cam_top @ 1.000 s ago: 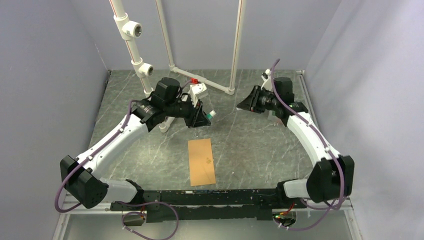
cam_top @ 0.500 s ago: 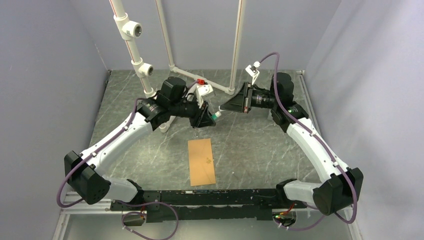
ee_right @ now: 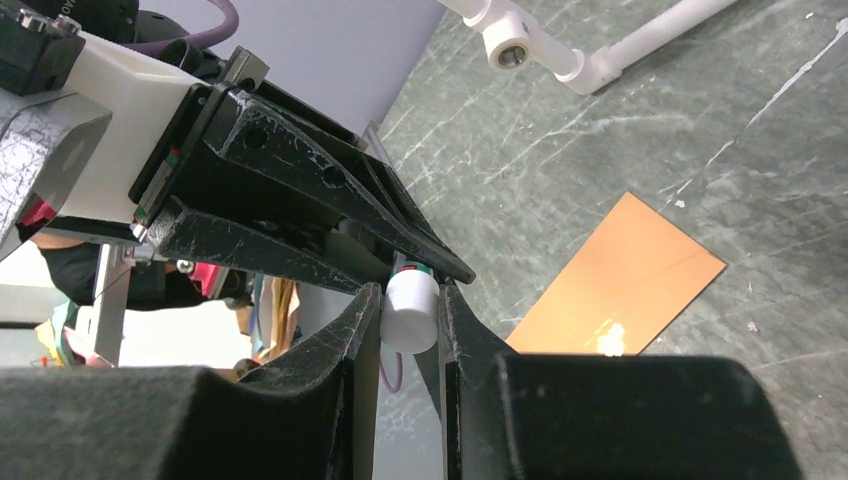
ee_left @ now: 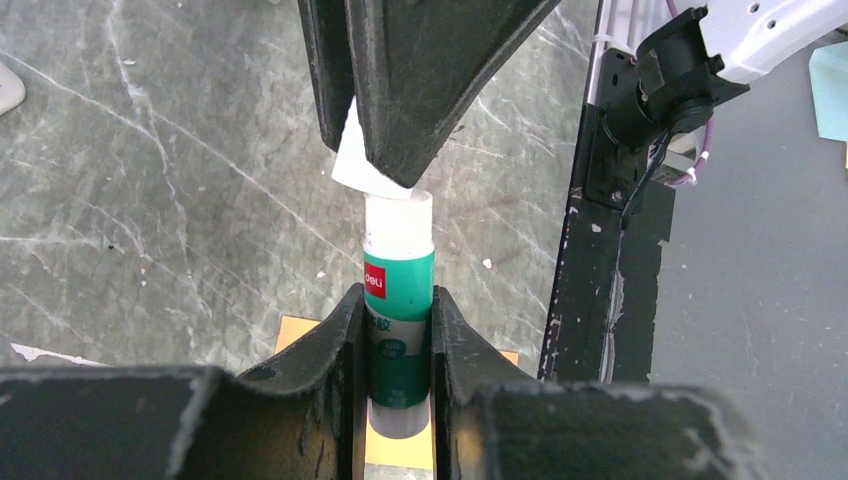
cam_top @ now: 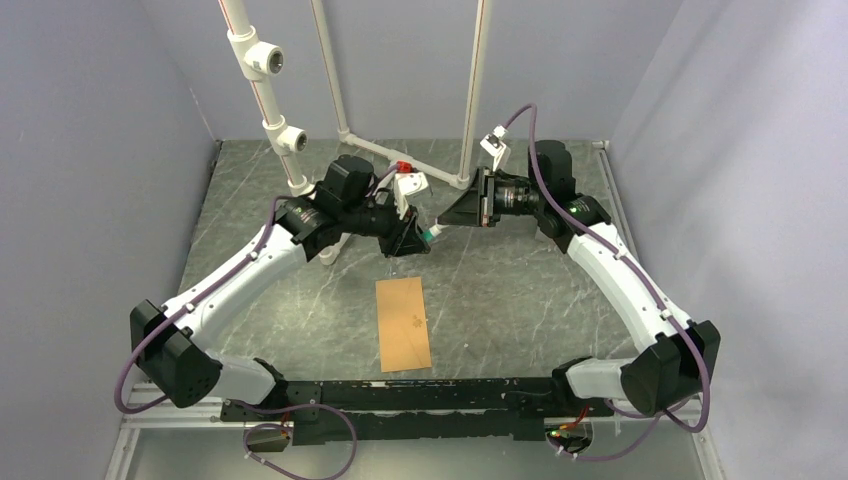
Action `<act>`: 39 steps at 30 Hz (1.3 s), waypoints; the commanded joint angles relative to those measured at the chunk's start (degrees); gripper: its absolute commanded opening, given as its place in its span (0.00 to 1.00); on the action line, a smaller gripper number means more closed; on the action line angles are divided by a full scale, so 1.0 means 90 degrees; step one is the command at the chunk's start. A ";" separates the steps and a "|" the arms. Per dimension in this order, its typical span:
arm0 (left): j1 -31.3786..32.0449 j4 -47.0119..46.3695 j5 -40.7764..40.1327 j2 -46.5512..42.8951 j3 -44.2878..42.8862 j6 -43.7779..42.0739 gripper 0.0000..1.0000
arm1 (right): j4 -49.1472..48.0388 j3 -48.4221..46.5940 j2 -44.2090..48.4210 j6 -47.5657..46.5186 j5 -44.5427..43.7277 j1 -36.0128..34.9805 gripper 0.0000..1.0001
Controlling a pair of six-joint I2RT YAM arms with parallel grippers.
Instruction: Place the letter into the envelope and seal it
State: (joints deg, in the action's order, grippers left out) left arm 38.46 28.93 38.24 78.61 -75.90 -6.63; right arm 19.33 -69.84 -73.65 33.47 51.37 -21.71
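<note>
grey-green marbled counter (cam_top: 520, 290), with a white pipe frame (cam_top: 472, 90) standing at the far side. a black rail (cam_top: 450, 392) runs along the near edge.

both arms reach inward and meet above the far middle of the counter, gripper tips facing each other.

envelope (cam_top: 404, 324) lies flat on the counter near the centre, long axis running near-to-far, near end just short of the rail. it reads as a plain brown rectangle with a small mark mid-face; can't tell the flap state. nothing touches it, and both grippers are up off the counter beyond its far end.

left gripper (cam_top: 412, 240) is clamped on a green and white glue stick (ee_left: 398, 300), fingers pressed on both sides of the green label, and the white end points at the right arm.

right gripper (cam_top: 448, 216) is closed around the stick's white cap (ee_right: 411, 310). the right wrist view shows the cap pinched between the two fingers. the left wrist view shows those finger tips coming down over the cap end.
</note>
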 commanded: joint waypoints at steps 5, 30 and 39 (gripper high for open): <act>0.0066 -0.0045 -0.0155 0.0005 -0.0268 -0.0324 0.02 | 0.0882 -0.0626 -0.0222 -0.0522 -0.0133 -0.0136 0.00; 0.0112 0.0365 -0.0445 0.0021 -0.0331 -0.0847 0.02 | 0.1228 -0.0825 -0.0113 -0.0555 -0.0403 -0.0146 0.00; 0.0167 0.0384 -0.0354 -0.0002 -0.0459 -0.0806 0.02 | 0.1321 -0.0790 -0.0099 -0.0620 -0.0434 -0.0192 0.00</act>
State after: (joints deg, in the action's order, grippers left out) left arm 39.33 33.74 33.41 80.23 -77.91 -13.93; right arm 31.51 -76.44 -76.23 28.23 47.00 -22.98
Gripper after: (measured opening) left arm 0.243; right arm 0.247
